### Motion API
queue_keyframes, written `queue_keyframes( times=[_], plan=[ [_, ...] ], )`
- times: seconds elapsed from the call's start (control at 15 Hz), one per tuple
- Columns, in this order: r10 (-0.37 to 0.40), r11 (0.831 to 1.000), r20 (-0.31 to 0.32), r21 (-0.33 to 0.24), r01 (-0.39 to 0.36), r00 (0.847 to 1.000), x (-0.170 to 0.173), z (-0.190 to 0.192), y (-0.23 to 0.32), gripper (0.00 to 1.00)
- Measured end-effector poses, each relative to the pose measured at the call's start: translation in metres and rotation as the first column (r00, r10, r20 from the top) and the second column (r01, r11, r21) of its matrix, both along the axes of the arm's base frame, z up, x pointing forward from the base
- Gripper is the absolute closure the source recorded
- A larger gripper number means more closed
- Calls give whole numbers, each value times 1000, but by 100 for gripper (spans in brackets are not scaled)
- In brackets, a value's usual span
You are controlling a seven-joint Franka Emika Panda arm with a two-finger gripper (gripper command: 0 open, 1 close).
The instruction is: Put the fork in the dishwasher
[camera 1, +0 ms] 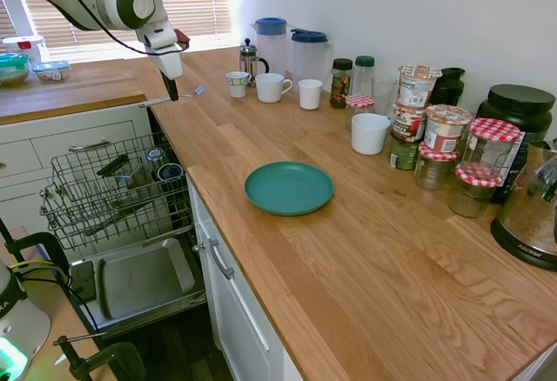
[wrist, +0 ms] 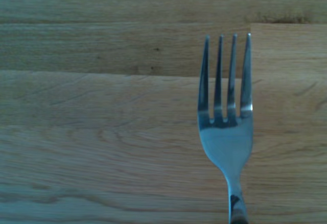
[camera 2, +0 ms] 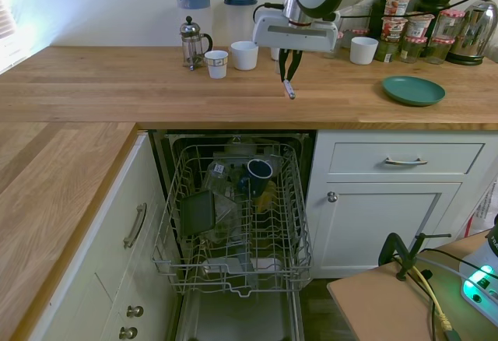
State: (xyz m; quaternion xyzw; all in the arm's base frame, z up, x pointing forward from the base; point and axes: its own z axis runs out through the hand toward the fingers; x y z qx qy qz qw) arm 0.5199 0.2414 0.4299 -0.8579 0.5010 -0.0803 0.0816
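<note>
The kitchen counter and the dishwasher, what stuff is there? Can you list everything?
fork: 1, silver, held at the counter edge above the dishwasher
dishwasher: 1, steel door open, grey wire rack pulled out, with dark items in it
plate: 1, teal, mid-counter
white cups: 4, by the back wall
French press: 1, glass, beside the cups
jugs: 2, blue lids, against the wall
jars and tubs: a cluster, some with red-checked lids
kettle: 1, shiny, at the counter's far end
gripper: 1, black fingers, shut on the fork
</note>
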Motion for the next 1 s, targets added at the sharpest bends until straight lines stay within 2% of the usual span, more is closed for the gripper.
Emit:
queue_keyframes(
  times=[0.27, 0.4, 1.0],
  plan=[
    [-27, 1000, -4, 3, 27, 1000, -11, -2, 18, 100],
    [-46, 999, -17, -4, 46, 999, -27, -15, 32, 100],
    [-43, 999, -50, -24, 42, 998, -157, -88, 121, 100]
  ],
)
